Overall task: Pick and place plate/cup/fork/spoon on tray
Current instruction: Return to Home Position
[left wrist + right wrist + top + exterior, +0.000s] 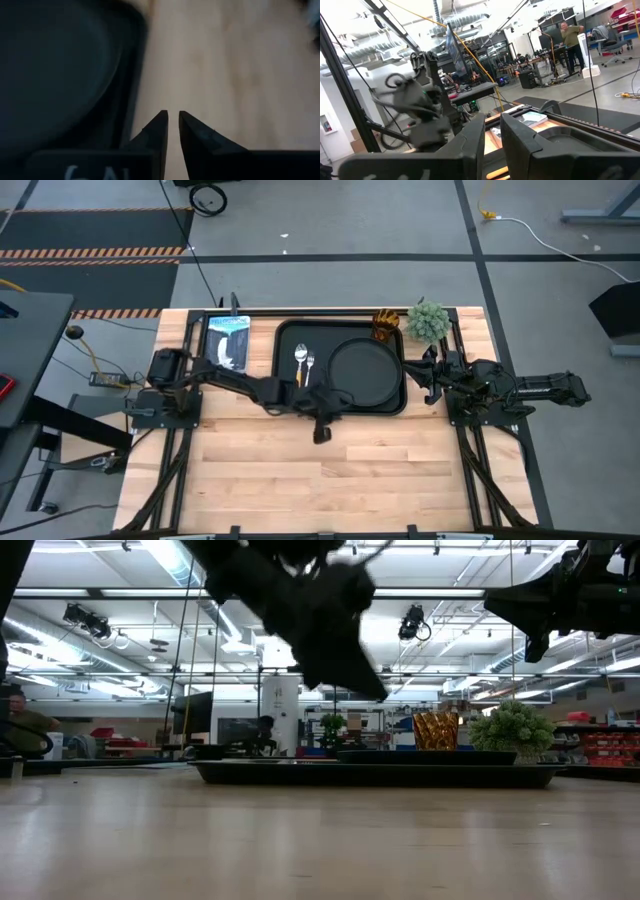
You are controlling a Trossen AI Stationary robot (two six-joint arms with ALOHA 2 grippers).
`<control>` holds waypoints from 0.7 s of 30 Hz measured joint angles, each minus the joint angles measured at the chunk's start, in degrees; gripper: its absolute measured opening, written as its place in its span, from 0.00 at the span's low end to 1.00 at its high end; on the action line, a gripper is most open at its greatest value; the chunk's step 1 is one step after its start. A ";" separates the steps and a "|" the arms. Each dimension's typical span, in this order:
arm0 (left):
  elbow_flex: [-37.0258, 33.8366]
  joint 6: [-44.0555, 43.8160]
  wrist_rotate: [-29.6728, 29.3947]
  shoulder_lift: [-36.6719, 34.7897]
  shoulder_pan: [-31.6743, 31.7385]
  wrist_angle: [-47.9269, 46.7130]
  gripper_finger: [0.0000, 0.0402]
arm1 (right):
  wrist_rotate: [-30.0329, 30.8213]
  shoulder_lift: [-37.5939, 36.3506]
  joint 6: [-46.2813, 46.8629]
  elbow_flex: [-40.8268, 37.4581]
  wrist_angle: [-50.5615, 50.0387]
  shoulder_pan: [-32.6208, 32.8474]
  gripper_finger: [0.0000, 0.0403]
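Note:
The black tray (288, 385) lies at the table's far middle. On it are the round black plate (365, 370) to the right, and the spoon (299, 360) and fork (310, 366) side by side to the left. The amber cup (386, 324) stands at the tray's far right corner; whether on it or just beyond, I cannot tell. My left gripper (322, 436) hangs above the table just off the tray's near edge, shut and empty; its wrist view (173, 117) shows the tray's rim (135, 95) beside bare wood. My right gripper (428, 376) is raised off the tray's right side, shut and empty.
A green fuzzy plant ball (428, 320) stands right of the cup. A blue and white packet (228, 340) lies left of the tray. Bare wood (330, 480) fills the table's near half. People show in the room beyond (570, 35).

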 joint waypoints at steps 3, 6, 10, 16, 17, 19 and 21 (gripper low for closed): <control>1.13 -0.26 0.00 -0.07 -1.15 3.82 0.13 | 0.00 0.01 -0.01 0.00 0.00 0.00 0.17; 1.83 -0.46 -0.02 -0.69 -1.72 4.10 0.13 | 0.00 0.00 -0.01 0.00 0.00 0.02 0.17; 2.36 -6.51 -0.63 -0.87 -1.75 11.92 0.13 | 0.00 0.00 0.00 0.00 -0.02 0.02 0.17; 2.34 -13.21 -0.70 -0.85 -1.60 19.28 0.13 | 0.00 0.00 -0.02 0.00 0.02 0.02 0.17; 2.34 -12.78 -0.70 -0.85 -1.53 20.00 0.13 | 0.00 0.00 0.00 0.00 -0.02 0.00 0.17; 2.32 -11.60 -1.92 -0.85 -2.02 20.39 0.13 | 0.00 0.00 0.00 0.00 0.00 0.02 0.17; 2.29 -9.00 -4.28 -0.85 -3.44 20.31 0.13 | 0.00 0.02 0.00 0.00 0.00 0.02 0.17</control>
